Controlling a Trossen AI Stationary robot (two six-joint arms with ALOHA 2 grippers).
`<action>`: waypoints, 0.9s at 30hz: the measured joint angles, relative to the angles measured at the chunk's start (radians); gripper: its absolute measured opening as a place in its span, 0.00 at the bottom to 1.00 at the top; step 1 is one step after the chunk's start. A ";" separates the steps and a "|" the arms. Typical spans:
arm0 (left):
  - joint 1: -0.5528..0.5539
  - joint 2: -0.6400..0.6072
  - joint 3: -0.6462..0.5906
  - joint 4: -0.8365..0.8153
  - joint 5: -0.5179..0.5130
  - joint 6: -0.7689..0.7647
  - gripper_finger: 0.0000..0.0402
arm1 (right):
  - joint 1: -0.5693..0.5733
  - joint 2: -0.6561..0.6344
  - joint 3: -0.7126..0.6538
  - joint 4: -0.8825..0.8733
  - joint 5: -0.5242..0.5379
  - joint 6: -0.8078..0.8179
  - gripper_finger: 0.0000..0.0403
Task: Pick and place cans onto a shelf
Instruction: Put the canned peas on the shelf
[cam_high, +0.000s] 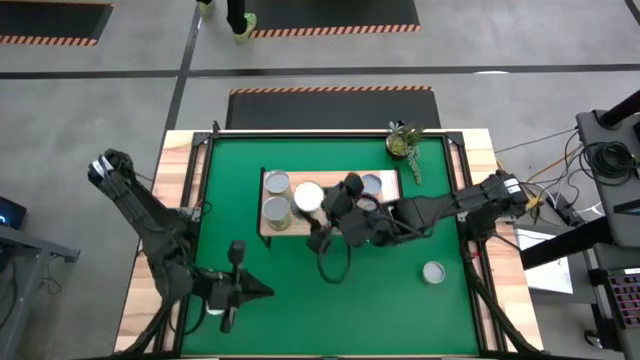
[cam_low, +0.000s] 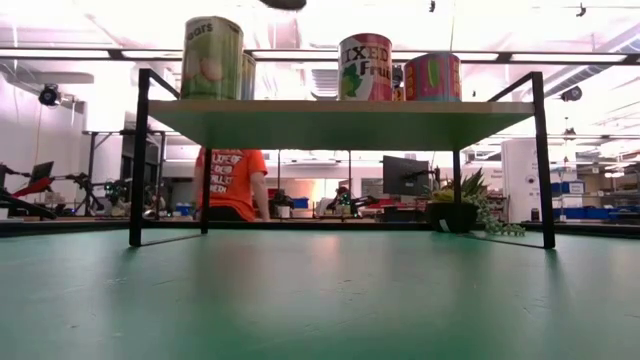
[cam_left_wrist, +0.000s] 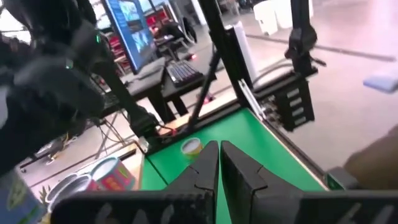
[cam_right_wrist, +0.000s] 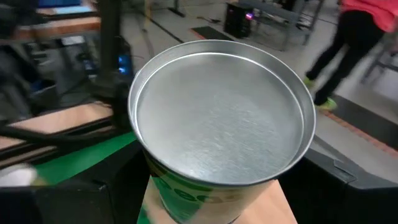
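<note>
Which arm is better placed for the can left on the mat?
Right, likely: the right tool hovers at the shelf, near the can on the mat's right side; the left tool sits shut, far left.

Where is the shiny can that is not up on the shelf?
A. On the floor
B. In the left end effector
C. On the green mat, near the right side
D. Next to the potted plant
C: the high view shows one can standing alone on the green mat toward its right side, apart from the shelf and far from the potted plant.
</note>
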 joint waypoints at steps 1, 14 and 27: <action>0.000 -0.013 -0.004 0.001 -0.001 0.000 0.00 | -0.016 0.004 0.000 -0.013 0.000 0.011 0.73; 0.000 -0.057 -0.002 -0.003 -0.040 0.023 0.00 | -0.112 0.075 -0.003 -0.096 -0.001 0.089 0.73; 0.000 -0.056 -0.002 -0.005 -0.042 0.052 0.00 | -0.121 0.101 -0.039 -0.137 0.003 0.207 0.73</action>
